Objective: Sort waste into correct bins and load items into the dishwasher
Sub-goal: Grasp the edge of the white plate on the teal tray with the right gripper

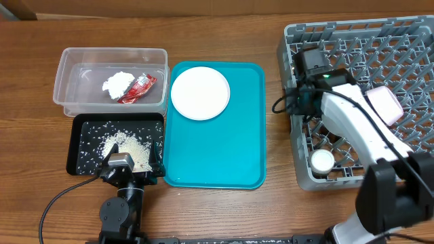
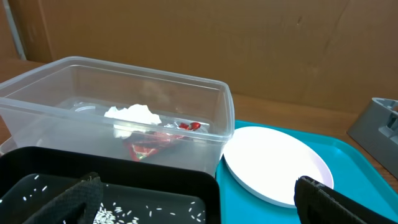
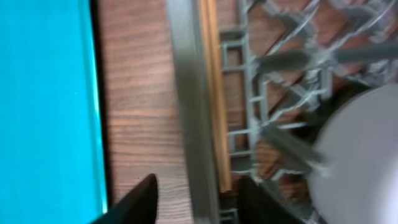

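Observation:
The clear tub (image 1: 64, 81) holds the white tissue (image 1: 117, 83) and the red wrapper (image 1: 139, 88); both also show in the left wrist view, tissue (image 2: 134, 114) and wrapper (image 2: 152, 146). The black tray (image 1: 78, 146) holds rice scraps (image 1: 129, 146). My left gripper (image 1: 132, 161) is open and empty over the tray's front edge (image 2: 199, 211). A large white plate (image 1: 200, 93) lies on the teal tray. My right gripper (image 1: 300, 102) is open, straddling the left wall of the grey rack (image 1: 407, 41). A wooden chopstick (image 3: 214, 93) lies along that wall inside, its end between my fingers (image 3: 199, 199).
The teal tray (image 1: 224, 156) sits between the bins and the rack. In the rack stand a small white cup (image 1: 321, 160) and a pale tilted dish (image 1: 383, 105); a blurred white dish (image 3: 360, 155) shows in the right wrist view. Bare wood lies between tray and rack.

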You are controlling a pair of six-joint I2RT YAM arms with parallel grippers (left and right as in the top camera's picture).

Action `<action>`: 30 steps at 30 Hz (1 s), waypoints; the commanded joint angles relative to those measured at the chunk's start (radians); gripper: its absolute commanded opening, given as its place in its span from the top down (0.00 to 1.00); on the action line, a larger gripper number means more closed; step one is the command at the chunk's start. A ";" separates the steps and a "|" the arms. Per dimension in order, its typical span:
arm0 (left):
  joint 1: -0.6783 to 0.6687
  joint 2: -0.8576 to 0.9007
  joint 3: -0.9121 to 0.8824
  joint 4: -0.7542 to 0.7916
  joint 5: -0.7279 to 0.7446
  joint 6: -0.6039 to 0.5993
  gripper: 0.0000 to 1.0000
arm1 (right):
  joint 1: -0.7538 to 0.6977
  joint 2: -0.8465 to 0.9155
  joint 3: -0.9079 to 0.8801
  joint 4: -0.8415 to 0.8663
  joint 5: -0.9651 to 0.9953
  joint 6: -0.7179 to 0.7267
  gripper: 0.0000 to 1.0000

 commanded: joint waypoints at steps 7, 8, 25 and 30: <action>0.008 -0.010 -0.008 0.004 -0.009 -0.015 0.00 | 0.068 0.063 0.002 0.027 -0.082 0.042 0.67; 0.008 -0.010 -0.008 0.004 -0.009 -0.015 0.00 | 0.083 0.055 0.002 0.034 -0.082 0.040 0.66; 0.008 -0.010 -0.008 0.004 -0.009 -0.015 0.00 | 0.209 -0.112 0.263 -0.109 0.086 0.117 0.55; 0.008 -0.010 -0.008 0.004 -0.009 -0.015 0.00 | 0.293 -0.147 0.264 0.005 -0.052 0.119 0.53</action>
